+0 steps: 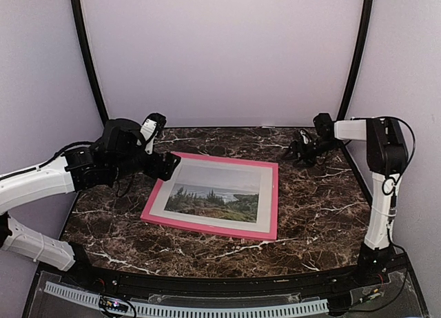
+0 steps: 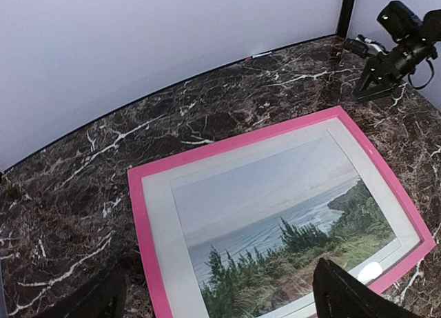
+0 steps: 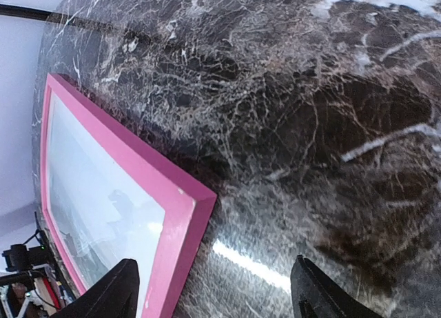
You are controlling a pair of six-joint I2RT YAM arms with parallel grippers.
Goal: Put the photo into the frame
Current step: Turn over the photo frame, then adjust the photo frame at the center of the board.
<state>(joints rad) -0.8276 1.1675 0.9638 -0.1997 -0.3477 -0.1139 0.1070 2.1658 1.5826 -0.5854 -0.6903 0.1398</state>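
The frame (image 1: 227, 159) lies flat on the table (image 1: 317, 207), pink face up, with the photo (image 1: 213, 197) inside it. The left gripper (image 1: 167, 165) is above the frame's far-left corner, jaws wide, holding nothing. The right gripper (image 1: 302, 152) is beyond the frame's far-right corner, also spread and empty.

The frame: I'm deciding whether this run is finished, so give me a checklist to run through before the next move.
1. Photo sits inside the frame, showing through the white mat: ok.
2. Frame lies flat, pink side up, on the table: ok.
3. Left hand open and empty: ok.
4. Left hand clear of the frame's corner: ok.
5. Right hand open, right beside the frame: ok.
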